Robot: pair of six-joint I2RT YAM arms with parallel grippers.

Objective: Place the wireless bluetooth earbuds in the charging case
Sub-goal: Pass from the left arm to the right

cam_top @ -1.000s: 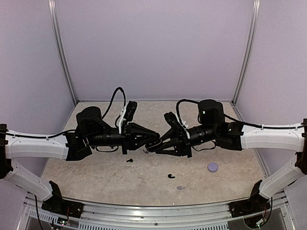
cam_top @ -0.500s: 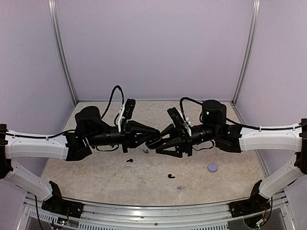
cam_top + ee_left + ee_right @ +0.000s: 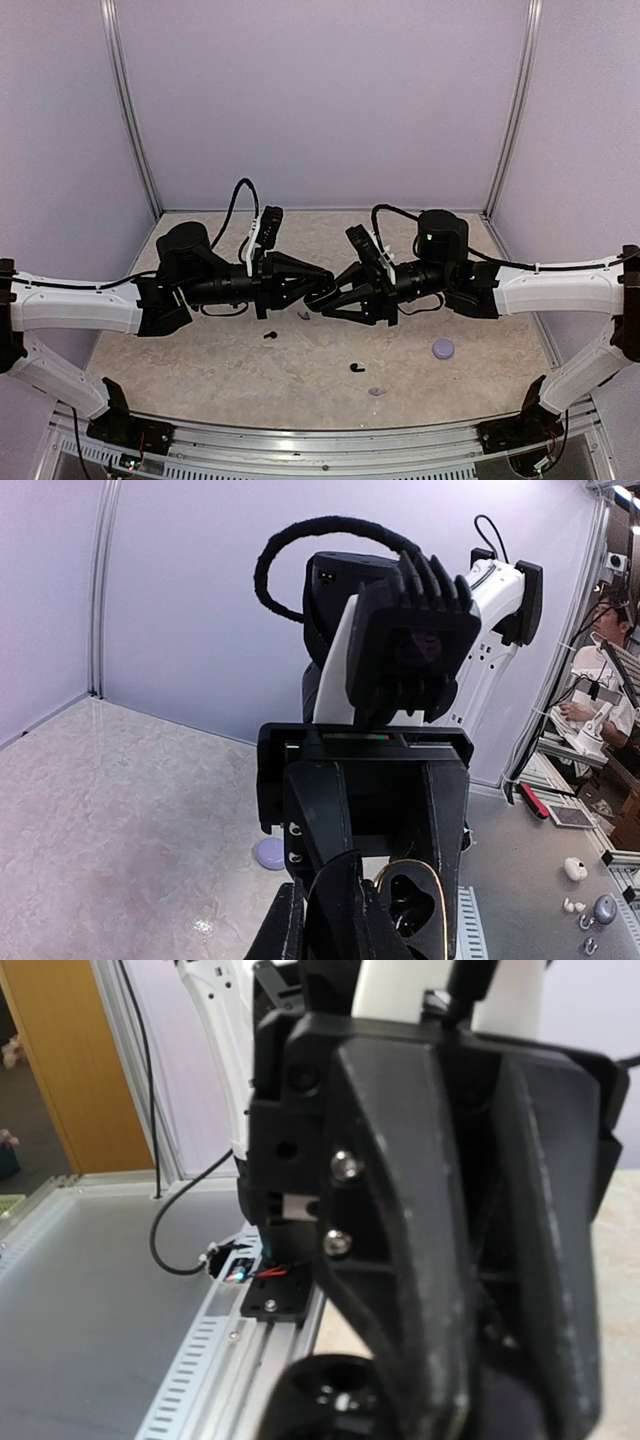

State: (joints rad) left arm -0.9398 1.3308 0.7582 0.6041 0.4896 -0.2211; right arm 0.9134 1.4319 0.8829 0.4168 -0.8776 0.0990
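With left pincer (image 3: 316,290) clamped shut on the black charging case (image 3: 410,905) and right pincer (image 3: 332,298) tip-to-tip with it, opening and load indiscernible, treat handover as the step in hand: close right pincer on the case and open the left, then fetch loose earbuds (image 3: 355,368) from the table (image 3: 200,370) below both pincers.

Pale lavender walls (image 3: 320,100) enclose a beige marbled tabletop (image 3: 200,370), with aluminium posts (image 3: 130,110) at the back corners and a slotted rail (image 3: 320,455) along the near edge
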